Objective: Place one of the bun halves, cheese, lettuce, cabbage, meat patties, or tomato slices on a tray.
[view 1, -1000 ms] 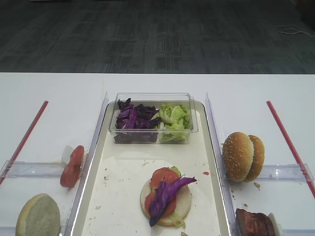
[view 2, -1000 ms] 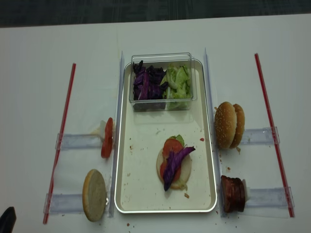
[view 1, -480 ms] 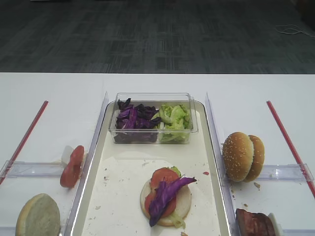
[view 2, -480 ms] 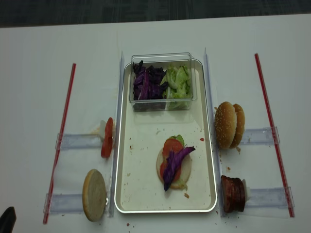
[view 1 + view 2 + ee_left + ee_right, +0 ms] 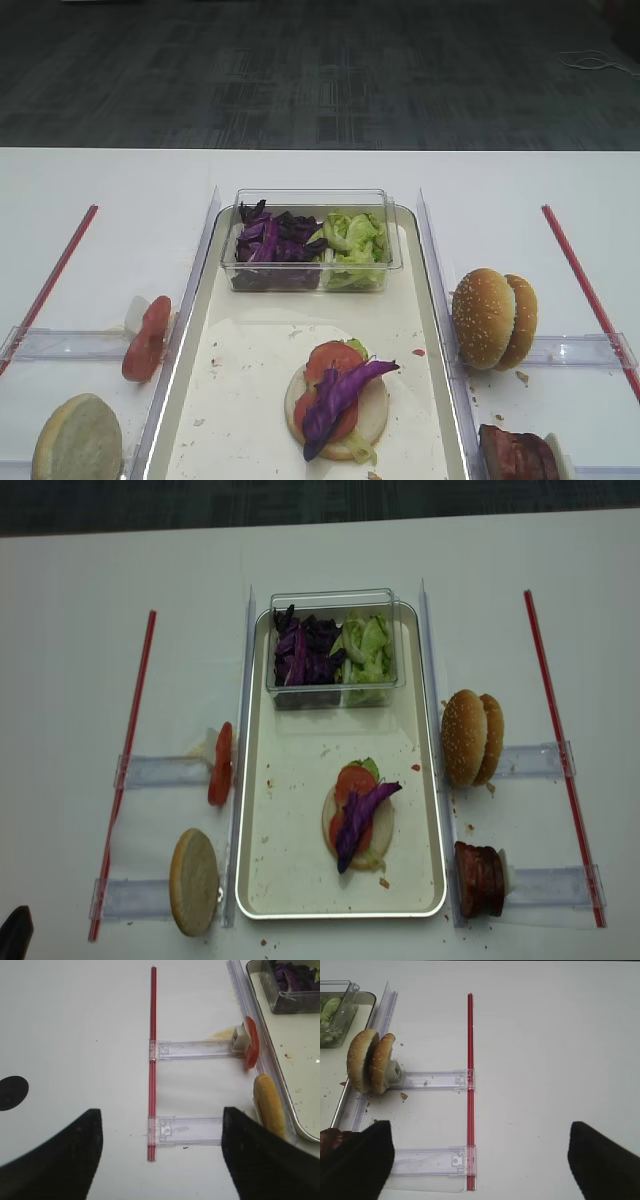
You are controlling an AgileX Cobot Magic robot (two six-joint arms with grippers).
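The tray lies mid-table and carries a bun half topped with lettuce, two tomato slices and a cabbage strip. Left of it stand a tomato slice and a pale bun half on edge. To the right are two sesame bun halves and meat patties. Cheese is out of view. My left gripper hangs open over the left holders. My right gripper is open over the right holders. Both are empty.
A clear tub at the tray's far end holds cabbage and lettuce. Red strips with clear plastic holders flank the tray. Clear rails run along both long sides of the tray.
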